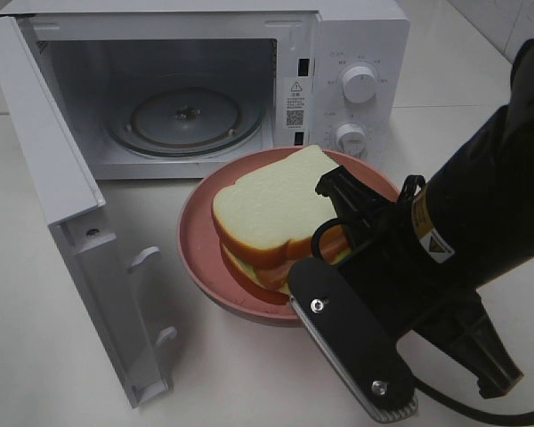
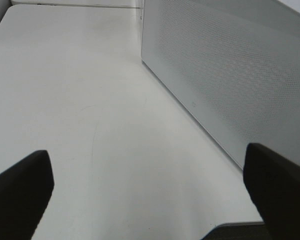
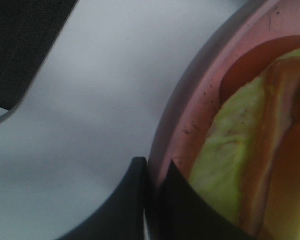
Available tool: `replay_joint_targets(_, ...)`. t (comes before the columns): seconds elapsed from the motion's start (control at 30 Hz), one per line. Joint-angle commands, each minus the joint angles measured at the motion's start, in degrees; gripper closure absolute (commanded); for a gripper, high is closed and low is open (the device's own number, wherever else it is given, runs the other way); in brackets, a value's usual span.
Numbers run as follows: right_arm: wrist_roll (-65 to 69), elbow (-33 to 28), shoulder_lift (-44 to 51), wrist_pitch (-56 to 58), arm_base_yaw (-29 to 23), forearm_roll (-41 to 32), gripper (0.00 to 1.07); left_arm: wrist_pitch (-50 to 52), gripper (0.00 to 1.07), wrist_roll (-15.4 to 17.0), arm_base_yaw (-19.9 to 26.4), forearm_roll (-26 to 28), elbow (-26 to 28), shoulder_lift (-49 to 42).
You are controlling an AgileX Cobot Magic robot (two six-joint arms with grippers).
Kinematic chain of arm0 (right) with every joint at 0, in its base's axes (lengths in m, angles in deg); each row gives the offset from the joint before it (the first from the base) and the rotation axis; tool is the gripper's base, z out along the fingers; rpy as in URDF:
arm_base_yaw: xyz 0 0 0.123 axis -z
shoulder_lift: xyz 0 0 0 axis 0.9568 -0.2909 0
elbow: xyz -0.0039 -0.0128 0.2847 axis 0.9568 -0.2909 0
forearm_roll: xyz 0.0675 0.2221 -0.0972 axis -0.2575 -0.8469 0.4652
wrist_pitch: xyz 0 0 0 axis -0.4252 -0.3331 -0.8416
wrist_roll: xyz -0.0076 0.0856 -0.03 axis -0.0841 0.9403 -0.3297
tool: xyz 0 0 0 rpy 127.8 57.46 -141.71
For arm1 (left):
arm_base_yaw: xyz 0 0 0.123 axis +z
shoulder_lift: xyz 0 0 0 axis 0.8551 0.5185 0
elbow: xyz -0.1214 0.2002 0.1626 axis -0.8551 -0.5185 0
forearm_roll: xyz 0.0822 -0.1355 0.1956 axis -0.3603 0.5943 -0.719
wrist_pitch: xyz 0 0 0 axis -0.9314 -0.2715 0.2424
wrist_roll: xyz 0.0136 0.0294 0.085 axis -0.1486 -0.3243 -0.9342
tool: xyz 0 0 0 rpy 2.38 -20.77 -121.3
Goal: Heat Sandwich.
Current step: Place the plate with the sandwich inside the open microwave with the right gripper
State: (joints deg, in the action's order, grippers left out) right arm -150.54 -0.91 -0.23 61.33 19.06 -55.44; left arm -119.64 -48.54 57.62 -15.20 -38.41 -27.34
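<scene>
My right fingers (image 3: 127, 205) clamp the pink plate (image 1: 196, 233) by its rim to carry the sandwich (image 1: 271, 209) into the open microwave (image 1: 360, 49); my left fingers (image 2: 20, 192) idle, spread.

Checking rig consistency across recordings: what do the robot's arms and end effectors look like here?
The right arm is bulky matte black, with a yellow warning label, silver screws and looped black cables. The right end effector and left end effector have black fingers.

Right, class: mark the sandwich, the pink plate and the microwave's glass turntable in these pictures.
sandwich (image 1: 267, 200): exterior high view, top bread slice.
pink plate (image 1: 196, 233): exterior high view, bare left rim.
glass turntable (image 1: 160, 124): exterior high view, left of its hub.
</scene>
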Motion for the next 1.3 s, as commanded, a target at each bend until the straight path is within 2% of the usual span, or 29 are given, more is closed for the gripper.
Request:
replay_joint_targets(0.03,-5.7,0.3,0.4,-1.6,2.3,-1.9,1.07,0.6,0.09,0.1,0.3,0.2,-0.1,-1.0)
replay_joint_targets(0.27,-10.7,0.3,0.4,-2.3,5.6,-2.5,1.07,0.6,0.09,0.1,0.3,0.2,-0.1,-1.0)
replay_joint_targets(0.5,-16.4,0.3,0.4,-3.4,9.2,-7.1,1.07,0.6,0.09,0.1,0.3,0.2,-0.1,-1.0)
replay_joint_targets(1.0,-20.7,0.5,-0.1,-7.2,9.4,-10.8,1.07,0.6,0.09,0.1,0.3,0.2,-0.1,-1.0)
replay_joint_targets(1.3,-20.9,4.1,-5.3,-7.2,9.4,-11.2,1.07,0.6,0.09,0.1,0.3,0.2,-0.1,-1.0)
